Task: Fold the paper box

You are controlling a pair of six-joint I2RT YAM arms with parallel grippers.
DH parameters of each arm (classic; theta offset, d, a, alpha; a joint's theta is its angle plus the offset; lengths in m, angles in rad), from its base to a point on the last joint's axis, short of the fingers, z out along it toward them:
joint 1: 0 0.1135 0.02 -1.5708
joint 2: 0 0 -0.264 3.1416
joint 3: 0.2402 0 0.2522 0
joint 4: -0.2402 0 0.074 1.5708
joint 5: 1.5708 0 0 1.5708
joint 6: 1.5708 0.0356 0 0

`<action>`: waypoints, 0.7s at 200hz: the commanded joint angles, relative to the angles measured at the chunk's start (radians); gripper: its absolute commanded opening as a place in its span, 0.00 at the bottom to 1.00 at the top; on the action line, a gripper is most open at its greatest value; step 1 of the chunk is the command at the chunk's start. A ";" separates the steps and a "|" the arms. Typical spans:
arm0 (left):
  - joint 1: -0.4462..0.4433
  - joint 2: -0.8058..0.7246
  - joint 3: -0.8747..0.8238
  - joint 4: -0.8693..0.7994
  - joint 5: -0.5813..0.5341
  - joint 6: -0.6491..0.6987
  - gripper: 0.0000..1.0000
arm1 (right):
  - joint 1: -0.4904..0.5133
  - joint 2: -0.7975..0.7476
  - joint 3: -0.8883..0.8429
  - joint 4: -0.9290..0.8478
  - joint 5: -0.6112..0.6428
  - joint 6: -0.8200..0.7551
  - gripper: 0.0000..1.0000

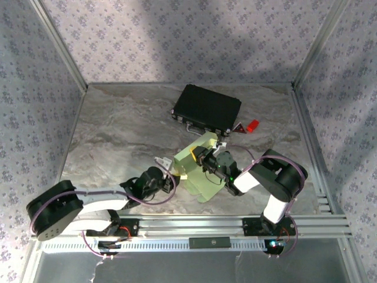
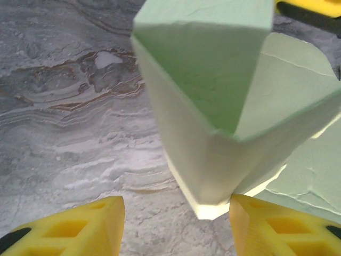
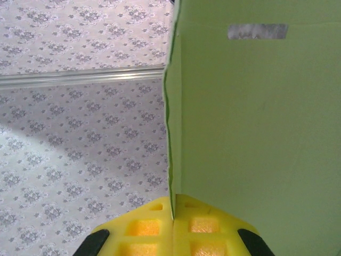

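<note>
The paper box (image 1: 203, 177) is pale green card, partly folded, standing up off the table between the two arms. My right gripper (image 1: 204, 157) pinches one raised panel; in the right wrist view its yellow pads (image 3: 154, 226) are pressed together on the card's thin edge (image 3: 171, 160), and the panel (image 3: 256, 133) rises to the right. My left gripper (image 2: 177, 226) is open. Its yellow fingers (image 2: 80, 229) stand wide apart, and a folded corner of the paper box (image 2: 213, 138) hangs between them, close against the right finger (image 2: 282, 229). From above, the left gripper (image 1: 171, 175) is at the box's left side.
A black hard case (image 1: 206, 108) lies behind the box, with a small red piece (image 1: 252, 125) to its right. The marbled grey table (image 1: 112, 135) stretches away to the left. Patterned walls and metal frame posts (image 1: 59, 44) close in the workspace.
</note>
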 commanded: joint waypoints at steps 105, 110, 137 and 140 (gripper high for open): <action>-0.060 0.130 0.128 0.080 -0.206 -0.014 0.52 | 0.015 0.030 0.003 -0.019 0.019 0.015 0.00; -0.068 0.136 0.135 0.069 -0.226 -0.018 0.52 | 0.018 0.032 0.004 -0.018 0.022 0.016 0.00; -0.086 0.180 0.163 0.046 -0.328 -0.050 0.52 | 0.032 0.038 0.011 -0.016 0.034 0.027 0.00; -0.088 0.187 0.167 0.043 -0.342 -0.055 0.52 | 0.033 0.039 0.012 -0.015 0.034 0.028 0.00</action>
